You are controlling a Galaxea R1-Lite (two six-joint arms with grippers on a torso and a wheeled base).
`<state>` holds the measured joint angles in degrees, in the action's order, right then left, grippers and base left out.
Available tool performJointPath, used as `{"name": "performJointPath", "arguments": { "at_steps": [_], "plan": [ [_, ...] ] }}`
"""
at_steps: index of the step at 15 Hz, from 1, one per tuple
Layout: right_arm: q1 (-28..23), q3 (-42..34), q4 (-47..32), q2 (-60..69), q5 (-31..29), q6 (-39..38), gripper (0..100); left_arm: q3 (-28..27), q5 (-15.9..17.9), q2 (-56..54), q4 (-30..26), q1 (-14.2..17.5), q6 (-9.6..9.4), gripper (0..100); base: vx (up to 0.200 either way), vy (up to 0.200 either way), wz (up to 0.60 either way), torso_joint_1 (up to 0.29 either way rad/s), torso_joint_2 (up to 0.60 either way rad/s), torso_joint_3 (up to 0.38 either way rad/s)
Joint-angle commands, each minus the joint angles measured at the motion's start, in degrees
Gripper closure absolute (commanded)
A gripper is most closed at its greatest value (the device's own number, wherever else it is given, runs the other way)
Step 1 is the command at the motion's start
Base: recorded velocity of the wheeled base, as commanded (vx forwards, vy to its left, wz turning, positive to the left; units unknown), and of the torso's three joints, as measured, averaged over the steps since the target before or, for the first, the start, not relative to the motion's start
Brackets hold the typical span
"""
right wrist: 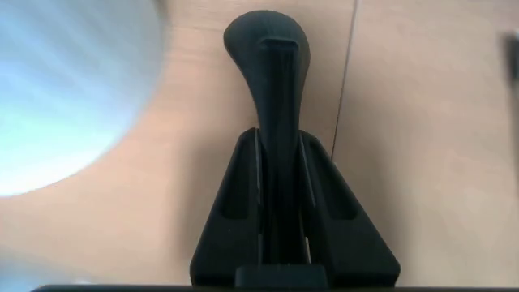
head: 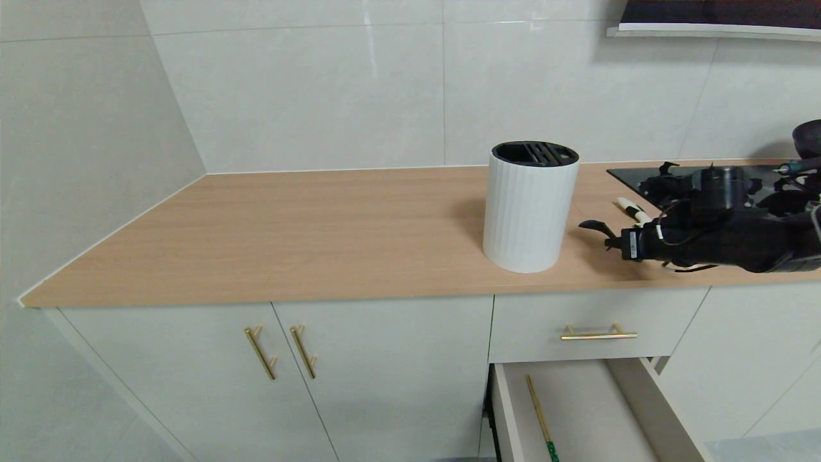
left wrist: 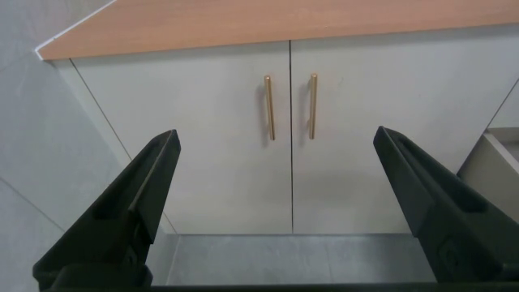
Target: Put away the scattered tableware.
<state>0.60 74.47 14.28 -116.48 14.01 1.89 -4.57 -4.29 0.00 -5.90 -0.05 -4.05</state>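
My right gripper [head: 616, 239] hovers just over the wooden counter [head: 321, 231], to the right of a white ribbed utensil holder [head: 529, 215] with a black slotted top. It is shut on a black utensil [head: 593, 226] whose rounded end points toward the holder. In the right wrist view the black utensil [right wrist: 272, 65] is clamped between the fingers [right wrist: 235, 186], with the holder [right wrist: 73, 89] close beside it. A pale-handled utensil [head: 632, 210] lies on the counter behind the gripper. My left gripper [left wrist: 274, 138] hangs open and empty, low in front of the cupboard doors [left wrist: 357, 146].
A drawer [head: 632, 410] below the counter is pulled out, with a long chopstick [head: 542, 417] lying in it. A black glass hob [head: 641, 176] and a dark pot [head: 808, 138] sit at the right end. The counter's left half is bare.
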Motion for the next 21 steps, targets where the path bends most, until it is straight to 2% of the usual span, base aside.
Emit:
{"name": "performJointPath", "arguments": {
  "at_steps": [1,4,6,9,12,18,21],
  "plan": [
    [0.3,-8.5,-8.3,16.6,-1.8,-3.1,100,0.0,0.0,0.1,0.0,0.0,0.00,0,0.000,0.000,0.00,0.000,0.00,0.000],
    [1.0,-17.2,-10.7,24.5,-2.7,-3.4,100,0.0,0.0,0.1,0.0,0.0,0.00,0,0.000,0.000,0.00,0.000,0.00,0.000],
    [4.2,-23.9,-15.9,30.5,-6.4,-3.5,100,0.0,0.1,0.1,0.0,0.0,-0.08,0,0.000,0.000,0.00,0.000,0.00,0.000],
    [8.0,-29.7,-20.2,32.8,-7.0,-4.7,100,0.0,0.0,0.1,0.0,0.0,0.00,0,0.000,0.000,0.00,0.000,0.00,0.000],
    [10.3,-31.1,-24.3,27.9,-11.1,-8.0,100,0.0,0.0,0.1,0.0,0.0,0.00,0,0.000,0.000,0.00,0.000,0.00,0.000],
    [10.3,-31.0,-23.0,18.0,-12.1,-8.7,100,0.0,0.0,0.1,0.1,0.0,0.00,0,0.000,0.000,0.00,0.000,0.00,0.000],
    [10.4,-31.2,-21.4,15.7,-12.5,-8.7,100,0.0,0.0,0.1,0.0,0.0,0.00,0,0.000,0.000,0.00,-0.115,0.31,0.201]
  ]
}}
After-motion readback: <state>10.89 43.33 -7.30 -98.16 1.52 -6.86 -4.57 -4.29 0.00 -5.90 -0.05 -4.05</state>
